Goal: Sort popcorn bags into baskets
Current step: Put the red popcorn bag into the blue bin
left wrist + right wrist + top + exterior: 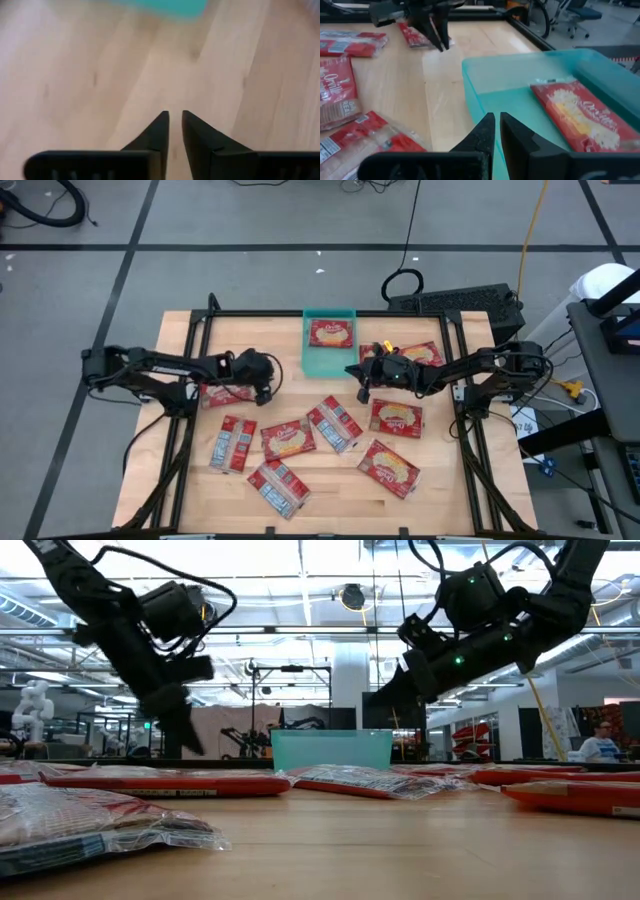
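Observation:
The teal basket (329,358) stands at the table's far middle with one red popcorn bag (580,117) lying flat inside it. Several more popcorn bags lie flat on the wood, among them one (288,439) and another (396,417). My left gripper (268,383) hangs above bare wood to the left of the basket, slanting down, shut with nothing between its fingers (161,131). My right gripper (497,119) hovers at the basket's near right corner, nearly level, shut and holding nothing.
One bag (226,394) lies partly under the left arm and another (422,352) under the right arm. A black frame (300,313) edges the table. Bare wood (290,395) lies between the two grippers, in front of the basket.

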Motion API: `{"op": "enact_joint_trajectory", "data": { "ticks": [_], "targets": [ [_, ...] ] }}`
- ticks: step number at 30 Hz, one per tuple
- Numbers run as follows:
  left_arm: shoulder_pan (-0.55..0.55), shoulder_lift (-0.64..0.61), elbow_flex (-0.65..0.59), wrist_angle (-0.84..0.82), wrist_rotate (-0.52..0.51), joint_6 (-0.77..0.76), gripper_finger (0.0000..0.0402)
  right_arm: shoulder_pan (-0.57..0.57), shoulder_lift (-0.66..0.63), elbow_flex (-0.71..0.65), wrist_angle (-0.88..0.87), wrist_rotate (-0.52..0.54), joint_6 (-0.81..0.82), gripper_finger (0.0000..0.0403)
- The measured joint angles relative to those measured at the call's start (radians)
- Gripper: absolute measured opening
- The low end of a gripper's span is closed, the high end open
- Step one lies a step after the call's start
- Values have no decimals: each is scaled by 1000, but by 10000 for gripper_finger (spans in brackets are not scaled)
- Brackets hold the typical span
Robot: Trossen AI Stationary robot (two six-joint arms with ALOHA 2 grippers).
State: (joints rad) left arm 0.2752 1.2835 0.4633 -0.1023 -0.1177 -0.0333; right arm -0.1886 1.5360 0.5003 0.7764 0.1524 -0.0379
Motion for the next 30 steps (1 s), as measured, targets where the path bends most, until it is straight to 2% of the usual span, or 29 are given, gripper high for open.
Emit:
{"op": "enact_joint_trajectory", "data": {
  "ticks": [6,11,15,18,20,25,30],
  "targets": [
    [0,-9,0,-185,-162,-180,147,0,0,0,5,0,-23,22],
    [2,-9,7,-231,-214,-290,218,0,0,0,-4,-4,-29,22],
    [26,-9,60,-376,-250,-359,253,0,0,0,-6,-28,-29,22],
    [46,-9,133,-532,-245,-415,260,0,0,0,-7,-31,-28,22],
    [56,-9,156,-571,-214,-403,259,0,0,0,-10,-31,-28,22],
    [121,-8,143,-506,-84,-325,238,0,0,0,-10,-31,-27,22],
    [180,-8,114,-468,-87,-285,212,0,0,0,-10,-66,-20,23]
  ]
}}
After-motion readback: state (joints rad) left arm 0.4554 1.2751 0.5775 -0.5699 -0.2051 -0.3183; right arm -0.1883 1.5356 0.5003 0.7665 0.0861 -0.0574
